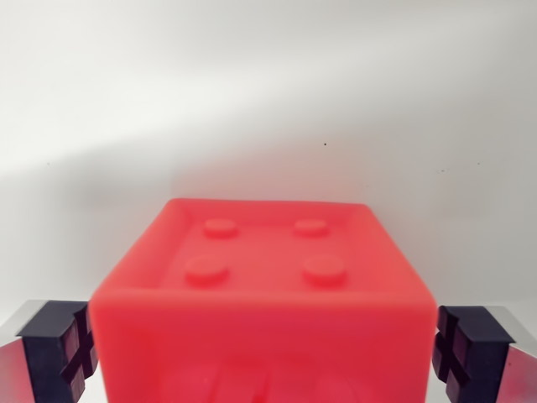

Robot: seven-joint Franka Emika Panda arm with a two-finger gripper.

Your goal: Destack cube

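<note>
Red cube, four studs on top, centred between claw pads; pads just beside its sides, contact unclear. White desk behind.

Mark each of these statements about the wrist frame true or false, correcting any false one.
1. The cube is blue. False: it is red.
2. Four round studs show on the cube's top face. True.
3. The gripper has one finger on each side of the cube. True: the left pad and right pad flank it.
4. A person's hand rests on the cube. False: no hand is in view.
5. The surface behind the cube is white. True.
</note>
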